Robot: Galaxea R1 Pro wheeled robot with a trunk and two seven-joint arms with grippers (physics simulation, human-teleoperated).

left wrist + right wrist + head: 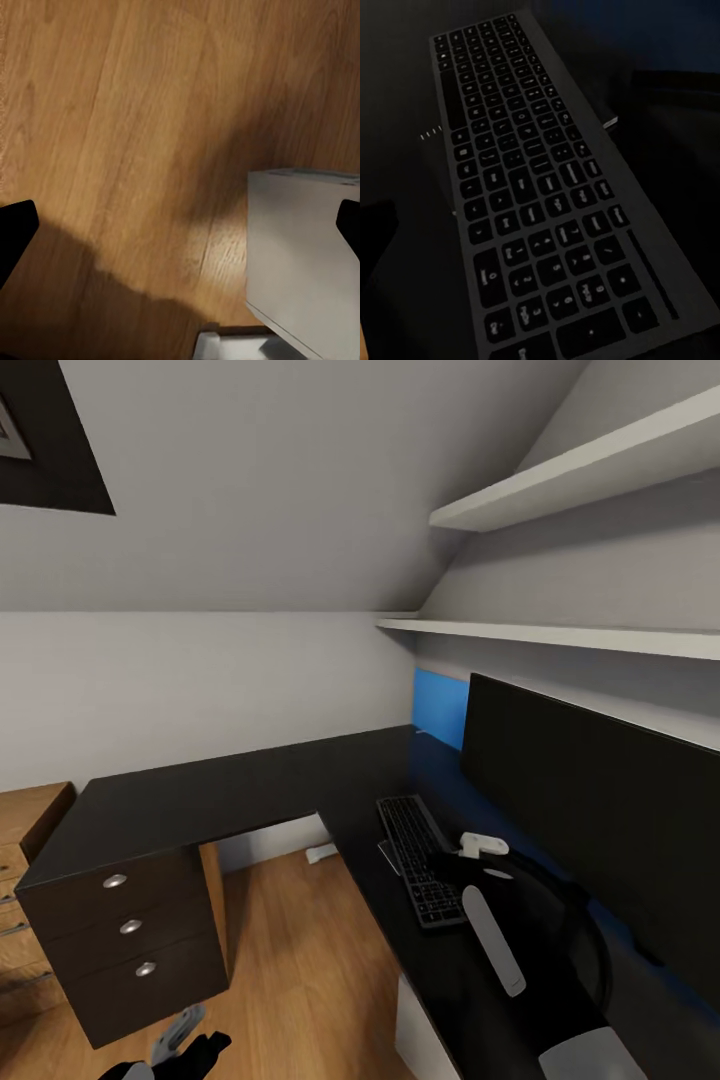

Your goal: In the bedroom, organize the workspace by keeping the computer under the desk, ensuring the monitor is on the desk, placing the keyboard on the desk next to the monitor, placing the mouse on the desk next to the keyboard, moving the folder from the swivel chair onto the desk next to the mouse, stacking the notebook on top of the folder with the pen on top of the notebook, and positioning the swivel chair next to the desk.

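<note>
Dark grey, the keyboard (421,860) already lies flat on the black table (230,790), just in front of the monitor (600,820). Mouse, folder, notebook, pen and chair seem left to do. The right end effector's opening I cannot tell; the left end effector (180,225) hangs wide open and empty over the wooden floor (290,970).

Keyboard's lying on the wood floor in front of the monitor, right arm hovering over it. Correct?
Not quite. The keyboard lies on the black desk, not the wood floor; the head view shows it on the desktop in front of the monitor. The rest holds: the right arm reaches over it, and the right wrist view looks down on its keys.
</note>
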